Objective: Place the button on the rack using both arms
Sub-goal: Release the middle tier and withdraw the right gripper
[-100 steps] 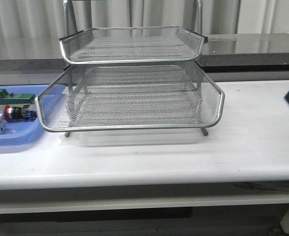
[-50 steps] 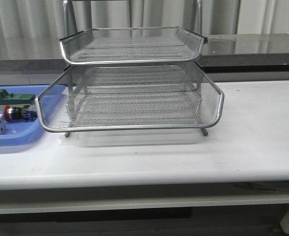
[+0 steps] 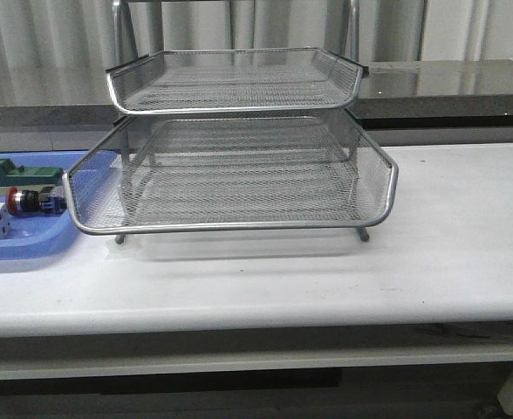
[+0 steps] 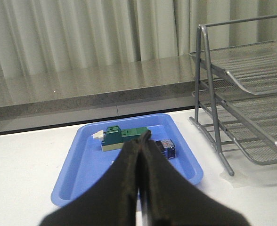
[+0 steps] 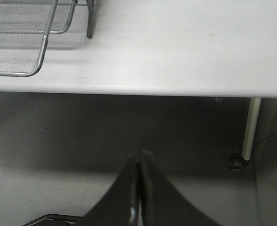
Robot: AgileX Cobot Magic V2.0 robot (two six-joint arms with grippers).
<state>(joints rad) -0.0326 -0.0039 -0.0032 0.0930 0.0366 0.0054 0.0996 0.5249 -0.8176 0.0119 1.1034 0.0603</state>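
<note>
The left pincer (image 4: 139,146) was pressed together, empty, above the near edge of a blue tray (image 4: 77,174). A green block (image 4: 122,137) lay just beyond its tips; the button (image 4: 167,149) lay in the tray, partly hidden behind them, the rack (image 4: 251,94) off to one side. The right pincer (image 5: 139,160), also closed, hung off the table (image 5: 176,52) edge, over the floor.

No readable text, labels or numbers — none (any view)
</note>
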